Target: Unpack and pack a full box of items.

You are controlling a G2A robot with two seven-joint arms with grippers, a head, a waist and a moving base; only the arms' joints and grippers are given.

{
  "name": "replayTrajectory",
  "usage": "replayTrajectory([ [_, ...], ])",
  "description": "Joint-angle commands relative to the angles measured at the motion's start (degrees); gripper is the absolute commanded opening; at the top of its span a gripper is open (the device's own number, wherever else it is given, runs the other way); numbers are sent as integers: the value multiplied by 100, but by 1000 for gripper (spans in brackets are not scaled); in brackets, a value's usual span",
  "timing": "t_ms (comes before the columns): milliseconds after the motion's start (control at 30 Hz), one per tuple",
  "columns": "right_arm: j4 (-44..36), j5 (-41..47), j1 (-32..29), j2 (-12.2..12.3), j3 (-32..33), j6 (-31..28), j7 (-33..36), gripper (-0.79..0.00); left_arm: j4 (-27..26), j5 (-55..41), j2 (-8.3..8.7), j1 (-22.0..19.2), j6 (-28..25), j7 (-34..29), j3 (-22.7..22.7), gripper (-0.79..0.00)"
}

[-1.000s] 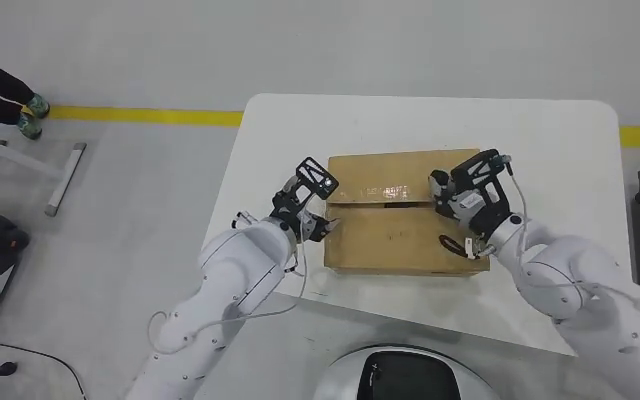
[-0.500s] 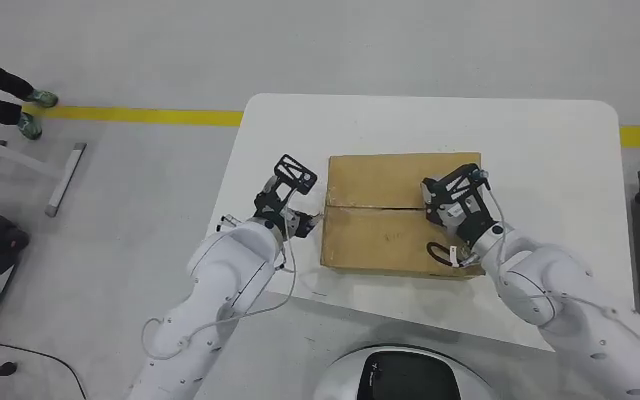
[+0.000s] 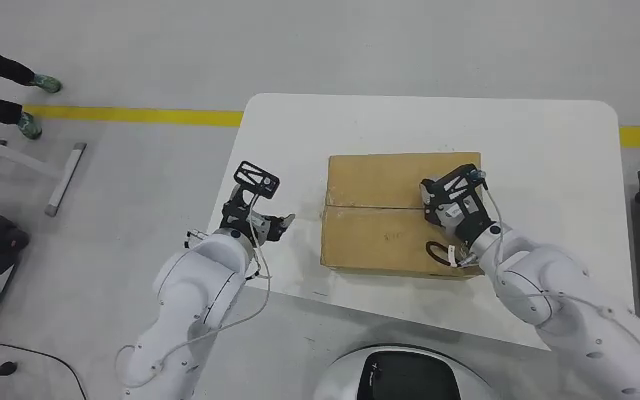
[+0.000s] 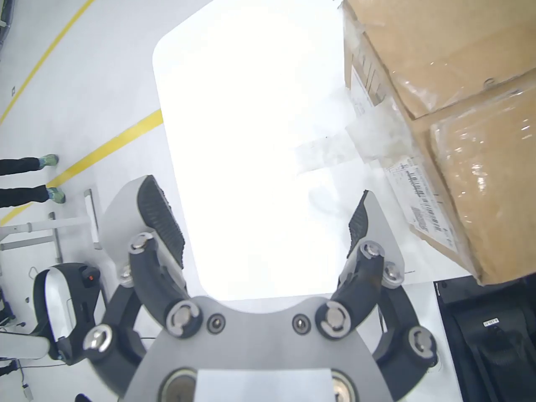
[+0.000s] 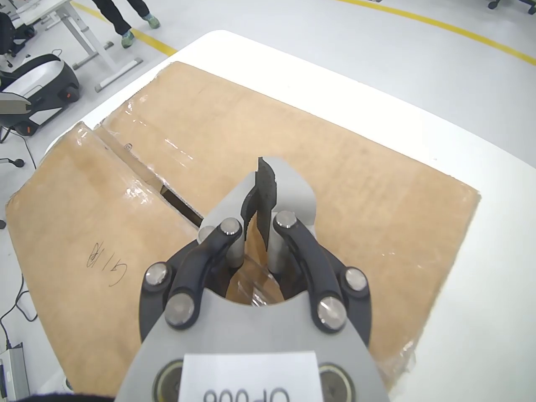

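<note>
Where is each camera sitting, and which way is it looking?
Top view: above the arms, looking down at the table and the box; both arms show.
Left wrist view: on the left arm, facing the box's side; the open left gripper shows.
Right wrist view: on the right arm, over the box top; the shut right gripper shows.
All three see the box.

The box (image 3: 400, 215) was the only obstacle on the tabletop (image 3: 540, 140), with a broad band of bare surface beyond its far side and to its right, and only a narrow strip along its near side. At its left end a loose strip of tape (image 4: 331, 152) reached out over the surface toward the left pincer (image 4: 255, 194), which hung wide apart, well away from the cardboard.
</note>
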Motion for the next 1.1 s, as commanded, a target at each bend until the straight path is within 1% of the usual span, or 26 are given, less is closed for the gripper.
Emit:
replayTrajectory([
  [0,6,1,-3,-15,6,-5,15,-785,176,87,-11,63,-34,301,52,0],
  [167,33,24,20,-48,48,-22,80,-785,218,81,-14,72,-27,330,58,0],
  [367,5,404,77,-91,170,-16,316,-785,218,81,-14,72,-27,330,58,0],
  [433,0,451,91,-99,194,-36,434,-785,234,331,-1,101,-200,555,72,0],
  [467,-9,421,104,-101,203,-70,481,-785,325,500,6,125,-367,649,119,0],
  [500,-11,403,109,-104,213,-88,497,-785,431,588,5,135,-408,698,142,0],
  [567,-9,340,101,-110,224,-111,522,-785,579,512,-21,151,-381,897,224,0],
  [667,12,307,81,-123,244,-114,533,-785,863,449,-64,114,-525,1174,428,0],
  [800,26,289,73,-145,250,-116,550,-785,1232,489,-137,-18,-664,1568,751,0],
  [867,28,280,73,-156,253,-119,556,-785,1376,743,-163,-108,-767,1787,912,0],
  [933,32,279,71,-167,256,-120,567,-785,1501,642,-202,-153,-719,2053,977,0],
  [967,33,276,72,-172,258,-122,571,-785,1571,713,-212,-187,-766,2110,1018,0],
  [1067,30,274,75,-190,257,-126,578,-785,1718,748,-251,-248,-675,2344,1058,0],
])
